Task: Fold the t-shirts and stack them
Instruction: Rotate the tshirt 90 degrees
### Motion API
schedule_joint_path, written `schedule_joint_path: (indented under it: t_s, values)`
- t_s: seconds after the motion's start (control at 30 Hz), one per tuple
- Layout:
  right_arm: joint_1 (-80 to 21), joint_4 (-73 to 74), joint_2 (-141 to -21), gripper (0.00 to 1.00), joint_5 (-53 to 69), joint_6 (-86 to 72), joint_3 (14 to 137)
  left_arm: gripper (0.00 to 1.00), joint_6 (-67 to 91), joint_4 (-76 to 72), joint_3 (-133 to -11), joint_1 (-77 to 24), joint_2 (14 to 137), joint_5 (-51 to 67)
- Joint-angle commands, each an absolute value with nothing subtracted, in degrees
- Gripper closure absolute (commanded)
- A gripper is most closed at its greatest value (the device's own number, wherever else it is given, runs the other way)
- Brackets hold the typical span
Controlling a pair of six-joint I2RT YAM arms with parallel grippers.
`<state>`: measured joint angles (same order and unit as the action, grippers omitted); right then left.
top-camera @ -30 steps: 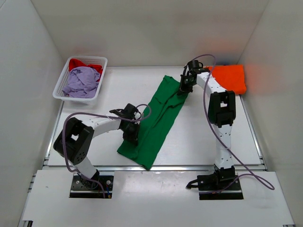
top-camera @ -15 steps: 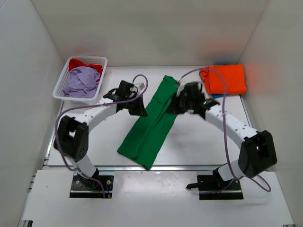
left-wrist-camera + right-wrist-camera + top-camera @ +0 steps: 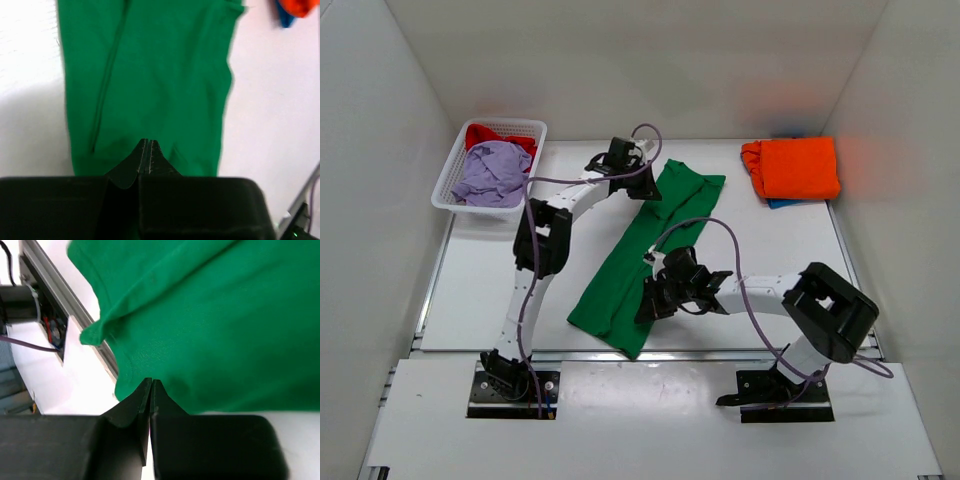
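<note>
Top external: green shirt (image 3: 650, 245) lies flat on worktop (image 3: 490, 280) as a long narrow strip, lengthwise fold done, running diagonally from far-centre to the near edge. Left hand (image 3: 645, 185) sits at its far end. Right hand (image 3: 648, 308) is on its right side, toward the near end. Both are clenched w/ tips at the cloth; can't tell if any fabric is pinched btwn them.

Step in hand, prob: turning the strip by pushing it w/ closed grippers; next, the crosswise fold. To do it well, grab all layers at one end's corners and lift only enough to clear. Carry the end over w/ side edges lined up and lay it down w/o dragging the strip. Then it goes onto orange shirt (image 3: 792, 168), which lies on blue shirt (image 3: 778, 204) at far right.

Only the top view gives the full strip, that stack, and basket (image 3: 480, 207) at far left w/ lavender shirt (image 3: 492, 172) and red shirt (image 3: 485, 135). Left wrist adds a lengthwise crease in the cloth. Right wrist shows a doubled-over hem lying close to rail (image 3: 75, 316) at the worktop's near edge.
</note>
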<state>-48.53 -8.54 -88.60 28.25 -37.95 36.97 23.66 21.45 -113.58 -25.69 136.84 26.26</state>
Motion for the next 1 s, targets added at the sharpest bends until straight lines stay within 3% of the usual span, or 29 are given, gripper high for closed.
schedule_joint_path:
  t_s: [0.0,0.17,0.37,0.67,0.97]
  values:
    - [-50.45,-13.10,-91.92,1.00,28.22,-39.20,38.41,1.00,24.08,25.13,-121.88,-27.51,140.96,23.83]
    - [-51.42,-3.09,-95.18,1.00,23.47,-34.72,41.74,1.00,27.33,26.01,-129.09,-27.60,146.95,18.21]
    - [-48.08,7.12,-93.79,1.00,19.68,-29.80,40.70,1.00,28.74,37.69,-144.66,-25.41,155.47,14.16]
    - [-41.13,14.14,-91.23,1.00,25.21,-20.31,38.15,1.00,30.23,33.31,-131.06,-22.41,149.77,11.87]
    - [-40.08,19.51,-89.04,1.00,26.19,-17.05,37.88,1.00,28.04,41.13,-137.81,-21.10,152.58,7.12]
